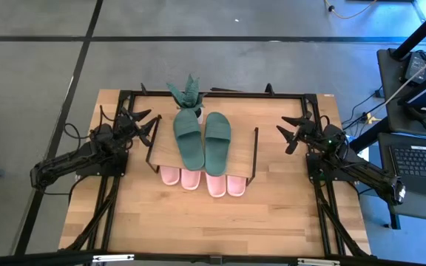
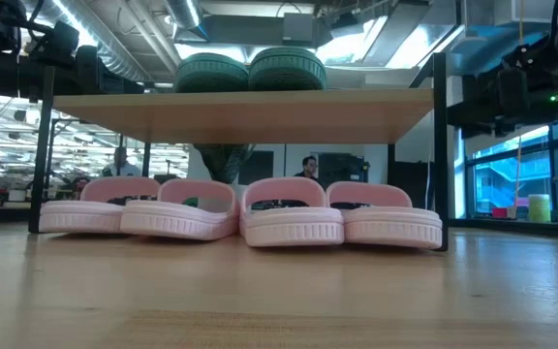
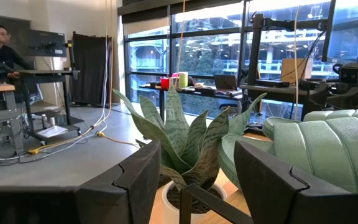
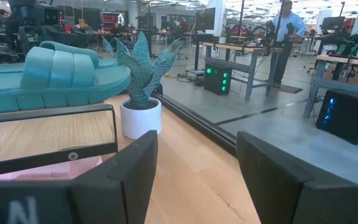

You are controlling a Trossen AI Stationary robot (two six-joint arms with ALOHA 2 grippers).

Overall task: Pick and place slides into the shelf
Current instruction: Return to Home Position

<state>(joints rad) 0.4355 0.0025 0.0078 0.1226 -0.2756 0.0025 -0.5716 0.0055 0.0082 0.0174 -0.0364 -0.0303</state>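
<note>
With the left end effector (image 1: 151, 127) and right end effector (image 1: 285, 134) being held apart and empty, a retreat clear of the shelf (image 1: 242, 151) is being advised.

**Inventory by count**

- Dark green slides (image 1: 188, 140): two, forming one pair.
- Pink slides (image 1: 191, 179): four, forming two pairs. All four show in one row in the low view.
- Footwear total: six items, three pairs.
- Shelf (image 1: 241, 159): one, with one wooden top board.
- Potted plant (image 1: 188, 94): one, in one white pot (image 4: 140, 118).
- Arms (image 1: 80, 159): two. Each carries one tool, the left tool (image 1: 152, 125) and the right tool (image 1: 283, 133).
- Fingers (image 3: 135, 180): two per tool.
- Desk (image 1: 198, 222): one.
- Persons (image 2: 308, 167) in the room behind: two in the low view, one in each wrist view.
</note>
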